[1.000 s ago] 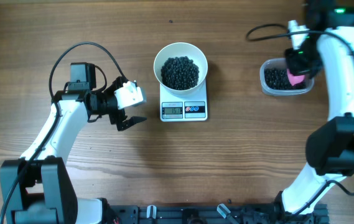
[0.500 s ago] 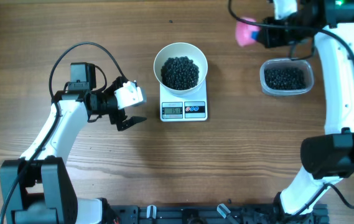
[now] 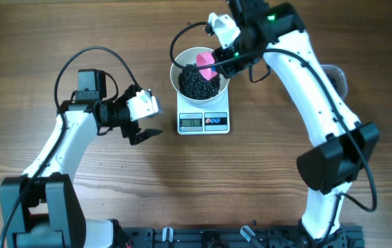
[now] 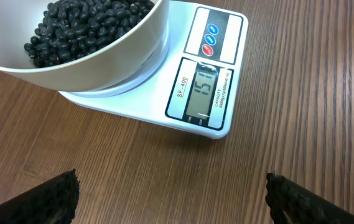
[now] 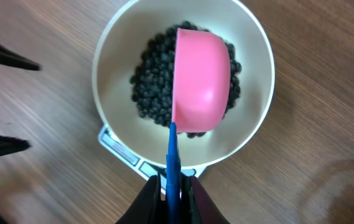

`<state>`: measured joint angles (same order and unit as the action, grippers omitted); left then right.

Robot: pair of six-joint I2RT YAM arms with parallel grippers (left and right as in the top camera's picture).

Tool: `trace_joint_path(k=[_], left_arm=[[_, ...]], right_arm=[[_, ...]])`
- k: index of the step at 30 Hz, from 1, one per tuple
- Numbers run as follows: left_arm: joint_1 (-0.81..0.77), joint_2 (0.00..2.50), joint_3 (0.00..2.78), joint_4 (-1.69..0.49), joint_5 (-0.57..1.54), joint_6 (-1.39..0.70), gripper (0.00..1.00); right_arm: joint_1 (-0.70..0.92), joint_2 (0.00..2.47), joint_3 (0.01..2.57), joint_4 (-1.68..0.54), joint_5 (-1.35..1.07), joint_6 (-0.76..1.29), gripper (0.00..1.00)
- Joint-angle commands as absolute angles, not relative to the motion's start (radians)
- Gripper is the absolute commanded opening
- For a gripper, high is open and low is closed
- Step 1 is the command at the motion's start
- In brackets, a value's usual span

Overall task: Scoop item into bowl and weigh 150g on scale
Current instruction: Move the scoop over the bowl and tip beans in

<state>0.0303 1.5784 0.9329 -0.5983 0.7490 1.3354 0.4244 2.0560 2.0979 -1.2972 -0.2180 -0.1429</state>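
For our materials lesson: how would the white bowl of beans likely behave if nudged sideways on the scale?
The bowl looks rigid and smooth, so it would probably slide, not flex. It narrows toward its base on the scale, so a push at the rim might tip it. The loose beans would likely shift and roll.

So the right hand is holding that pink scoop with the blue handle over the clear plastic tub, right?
Not quite: the right hand holds the pink scoop with the blue handle over the round white bowl of small black beans instead. The right wrist view shows it.
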Motion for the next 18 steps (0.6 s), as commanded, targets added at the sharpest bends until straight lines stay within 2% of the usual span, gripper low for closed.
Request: trace_joint_path(k=[1,18], left_arm=[[0.036,1.563,0.929,-0.598,0.757,1.354,1.0],[0.036,1.563,0.929,-0.598,0.757,1.354,1.0]], right_arm=[[0.432,2.101,2.101,-1.294,-0.118,-0.157,0.04],[0.436,2.151,2.101,-1.268,-0.158,-0.157,0.04]])
